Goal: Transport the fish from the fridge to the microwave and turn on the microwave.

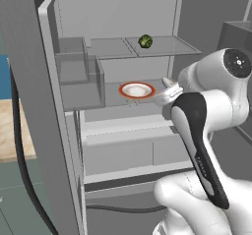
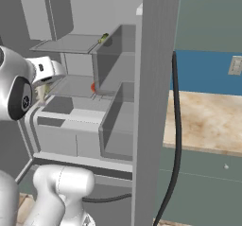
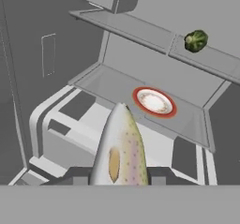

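The fridge (image 1: 116, 13) stands open in front of me, its grey doors (image 1: 29, 106) swung out to both sides. My gripper (image 3: 118, 177) is shut on the fish (image 3: 120, 145), a pale speckled body that points away from the hand toward the middle shelf. From the left base view the fish (image 1: 169, 85) pokes out of the gripper (image 1: 165, 95) just right of the shelf's front edge. The right base view has the gripper (image 2: 43, 84) at the left, in front of the shelves. The microwave is out of view.
A white plate with a red-orange rim (image 1: 136, 90) (image 3: 154, 101) lies on the middle glass shelf, beyond the fish's tip. A dark green ball (image 1: 145, 41) (image 3: 195, 40) rests on the upper shelf. Pale drawers (image 1: 128, 150) sit below. A wooden counter (image 2: 208, 121) lies right of the right door.
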Tool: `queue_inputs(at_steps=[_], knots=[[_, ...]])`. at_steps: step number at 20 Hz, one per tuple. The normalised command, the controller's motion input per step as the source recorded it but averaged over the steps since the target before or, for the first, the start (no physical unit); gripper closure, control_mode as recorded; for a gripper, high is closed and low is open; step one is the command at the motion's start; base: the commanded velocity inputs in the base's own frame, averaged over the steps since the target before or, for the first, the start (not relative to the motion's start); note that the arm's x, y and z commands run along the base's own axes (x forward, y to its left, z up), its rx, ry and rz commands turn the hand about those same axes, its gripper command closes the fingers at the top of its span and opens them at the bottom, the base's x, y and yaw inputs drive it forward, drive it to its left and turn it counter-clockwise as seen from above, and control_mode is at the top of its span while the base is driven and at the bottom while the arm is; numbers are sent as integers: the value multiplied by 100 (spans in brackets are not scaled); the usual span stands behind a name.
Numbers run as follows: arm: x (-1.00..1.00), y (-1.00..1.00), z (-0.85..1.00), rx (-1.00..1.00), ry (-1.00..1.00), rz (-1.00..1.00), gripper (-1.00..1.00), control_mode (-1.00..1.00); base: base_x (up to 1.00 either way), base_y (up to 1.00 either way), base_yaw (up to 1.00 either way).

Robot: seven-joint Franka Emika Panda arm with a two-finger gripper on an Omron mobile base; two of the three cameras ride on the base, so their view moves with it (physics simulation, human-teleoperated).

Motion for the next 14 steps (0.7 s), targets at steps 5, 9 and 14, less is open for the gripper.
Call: queue_inputs(at_steps=[5, 9, 14], knots=[[-40, 0, 21, 0, -1, 0, 100, -100, 0, 0, 0], [-33, 0, 40, 0, -1, 0, 100, -100, 0, 0, 0], [-31, -1, 37, 0, -1, 0, 100, -100, 0, 0, 0]])
